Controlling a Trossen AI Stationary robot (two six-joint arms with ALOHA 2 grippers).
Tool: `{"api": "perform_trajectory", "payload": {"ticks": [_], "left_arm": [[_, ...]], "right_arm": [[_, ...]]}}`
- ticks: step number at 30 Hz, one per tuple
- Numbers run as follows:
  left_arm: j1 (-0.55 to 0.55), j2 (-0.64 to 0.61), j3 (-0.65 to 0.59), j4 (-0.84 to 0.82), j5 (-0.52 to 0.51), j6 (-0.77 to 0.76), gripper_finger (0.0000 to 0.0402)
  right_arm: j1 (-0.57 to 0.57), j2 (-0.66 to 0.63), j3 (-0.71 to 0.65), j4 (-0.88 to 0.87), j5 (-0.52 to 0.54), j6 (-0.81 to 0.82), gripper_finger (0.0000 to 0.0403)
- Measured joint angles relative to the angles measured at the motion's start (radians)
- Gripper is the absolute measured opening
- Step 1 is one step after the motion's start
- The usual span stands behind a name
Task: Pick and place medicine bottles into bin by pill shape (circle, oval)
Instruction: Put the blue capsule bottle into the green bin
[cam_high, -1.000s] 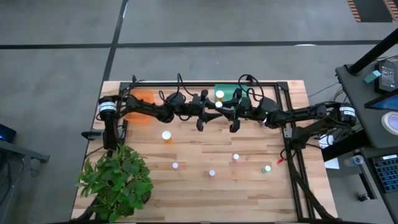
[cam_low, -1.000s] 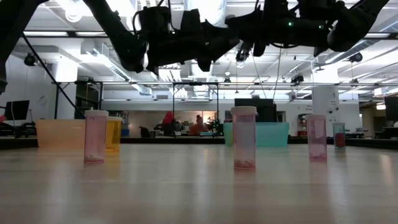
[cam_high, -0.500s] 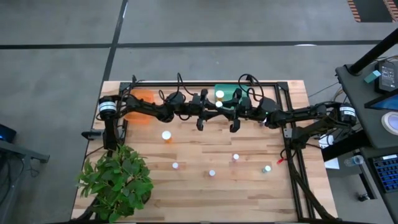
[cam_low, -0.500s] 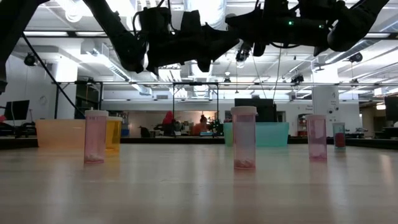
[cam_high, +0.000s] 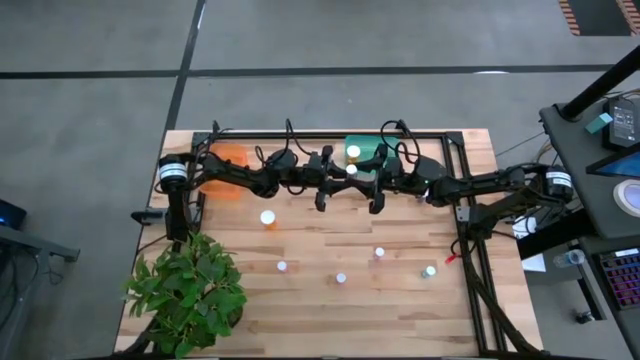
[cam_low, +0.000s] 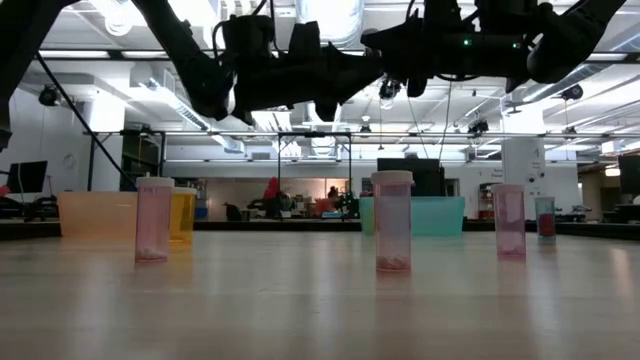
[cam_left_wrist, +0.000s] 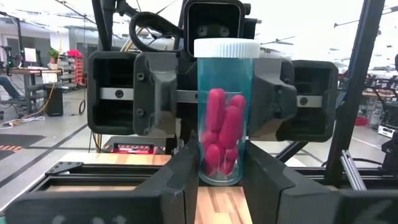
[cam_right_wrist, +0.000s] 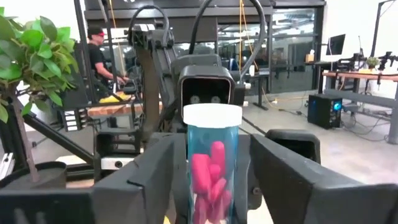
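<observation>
Teal pill bottle (cam_left_wrist: 227, 112) with oval pink pills, held aloft mid-worktop: left claw (cam_left_wrist: 222, 180) clamps its base; right claw (cam_right_wrist: 214, 180) brackets it, fingers spread, not visibly pressing.

held bottle (cam_left_wrist: 227, 118): clear teal, white cap, pink oval pills inside, upright, raised above the bench between both arms
standing bottles (cam_high: 267, 217): six, white-capped, upright, scattered apart on the bench
bins: orange bin (cam_high: 230, 160) and teal bin (cam_high: 362, 150), far edge
</observation>
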Motion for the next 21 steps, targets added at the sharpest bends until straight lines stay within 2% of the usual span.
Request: {"api": "perform_trajectory", "payload": {"ticks": [7,16,21], "left_arm": [[0.004,0.0,-0.003,-0.102,-0.001,0.029,0.0074],[0.01,-0.001,-0.004,-0.234,-0.003,0.083,0.0077],[0.011,-0.002,-0.004,-0.227,-0.003,0.083,0.0078]], "right_arm": [[-0.013,-0.065,0.0,-0.108,0.001,0.0,0.0234],[-0.029,-0.212,0.129,-0.685,0.01,-0.065,0.0232],[-0.029,-0.212,0.212,-0.872,0.031,-0.104,0.0227]]}}
